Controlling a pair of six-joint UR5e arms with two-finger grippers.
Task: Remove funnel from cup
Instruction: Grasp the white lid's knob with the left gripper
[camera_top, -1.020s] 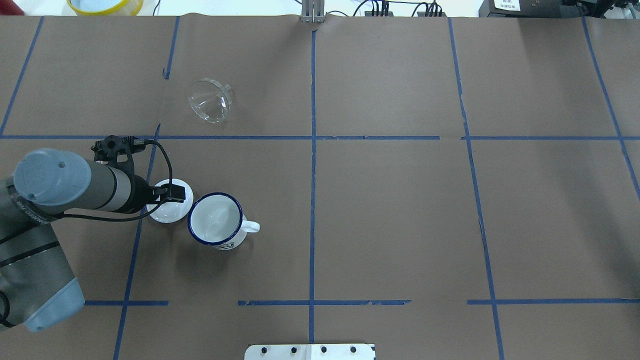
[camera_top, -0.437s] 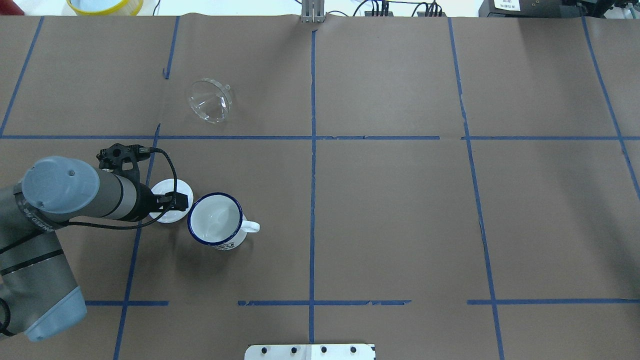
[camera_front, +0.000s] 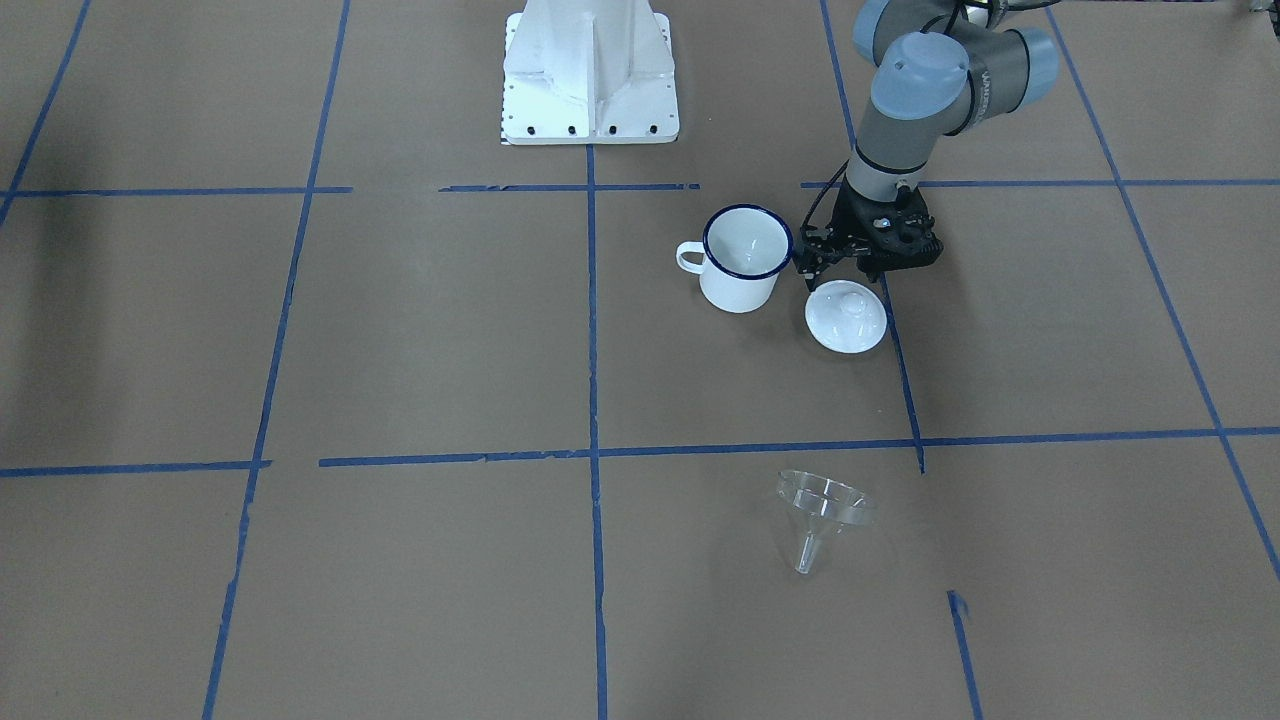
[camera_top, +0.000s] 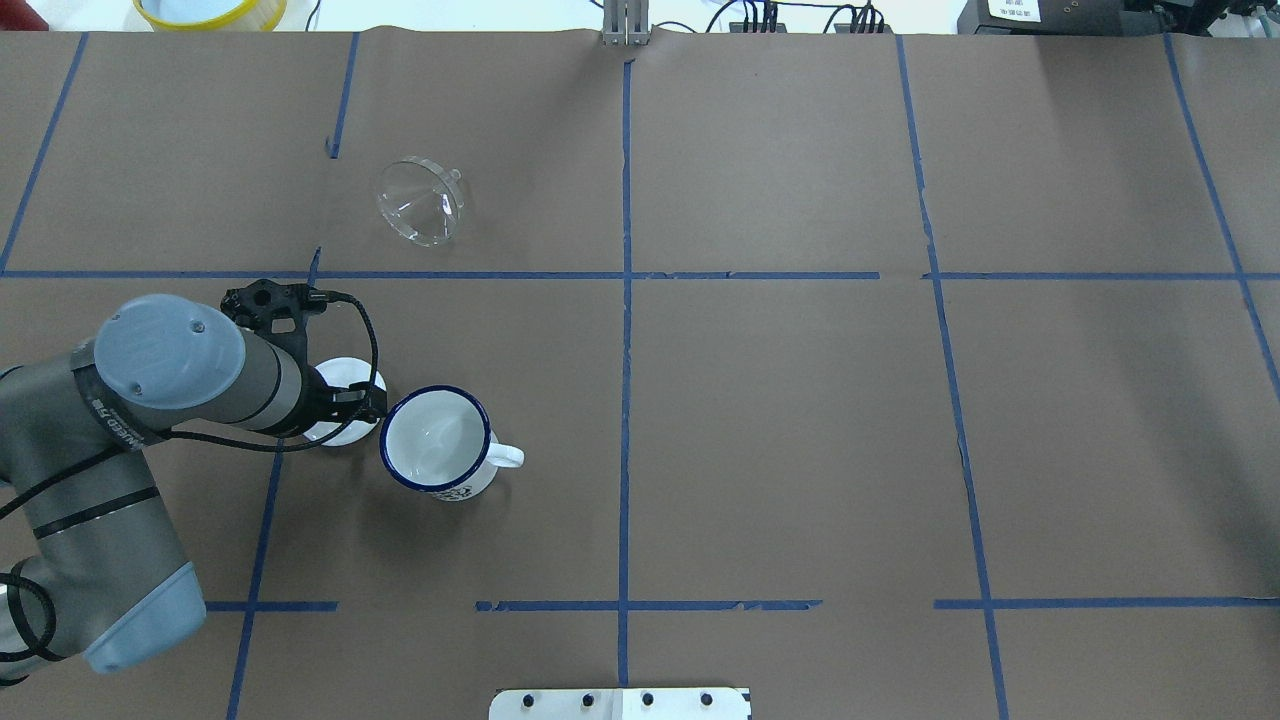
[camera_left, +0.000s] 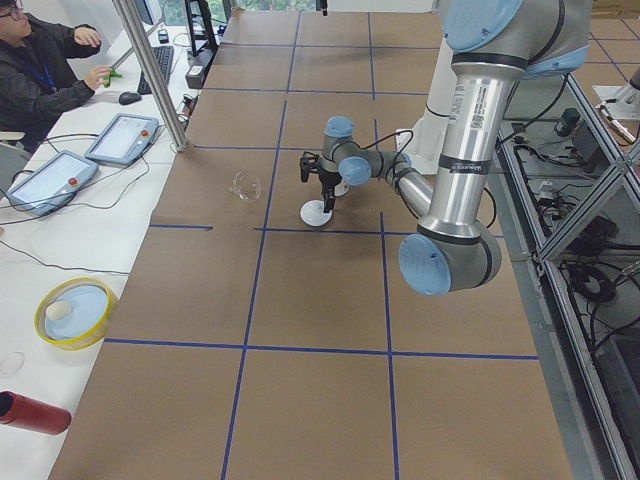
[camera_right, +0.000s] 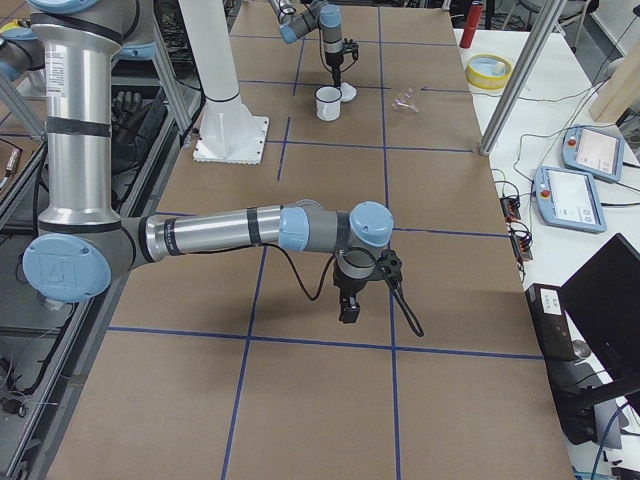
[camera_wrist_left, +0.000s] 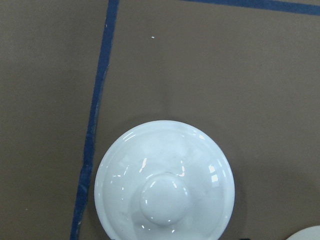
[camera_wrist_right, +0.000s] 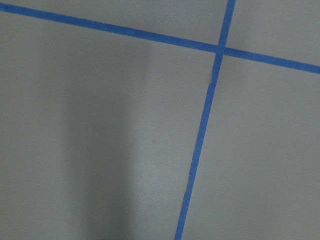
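Note:
The clear funnel (camera_top: 420, 203) lies on its side on the brown table, far from the cup; it also shows in the front view (camera_front: 820, 510). The white cup (camera_top: 435, 438) with a dark blue rim stands upright and empty (camera_front: 745, 255). My left gripper (camera_front: 872, 262) hangs low next to the cup, at the white knobbed lid (camera_front: 846, 316). Its fingers are open. The left wrist view looks straight down on the lid (camera_wrist_left: 165, 180). My right gripper (camera_right: 350, 310) shows only in the right side view, far from the cup.
The robot's white base plate (camera_front: 590, 75) stands behind the cup. A yellow-rimmed bowl (camera_top: 210, 10) sits beyond the table's far left corner. Blue tape lines cross the brown table paper (camera_top: 800, 400).
My left arm has swung to the right, toward the cup, and covers more of the lid. The cup has shifted slightly to the right. The funnel has not moved.

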